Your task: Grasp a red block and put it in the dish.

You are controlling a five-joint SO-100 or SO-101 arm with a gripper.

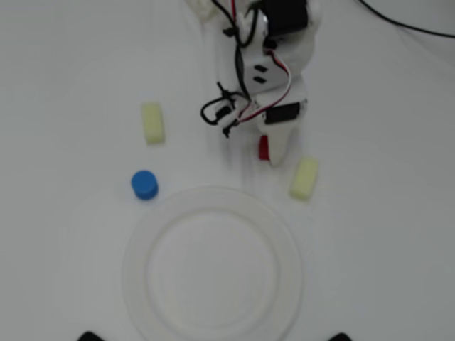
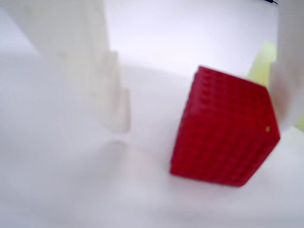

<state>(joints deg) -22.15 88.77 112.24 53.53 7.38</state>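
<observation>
near the middle of the worktop, the arm's fingers (image 1: 272,150) straddle the red block (image 1: 264,148).

the fingers are spread: in the wrist view one pale finger (image 2: 95,71) stands apart on the left of the red block (image 2: 223,128) and the other crowds its right side, though whether that one touches is too blurred to tell. the block sits on the worktop (image 1: 64,85), not lifted, so the pinch looks not yet made. the dish (image 1: 213,266) lies toward the near edge, close below the block in the overhead view, so the carry looks short. a yellow block (image 1: 304,177) lies just beside the fingers and could get nudged; another yellow block (image 1: 153,122) and a blue cylinder (image 1: 144,185) sit well clear on the left.
</observation>
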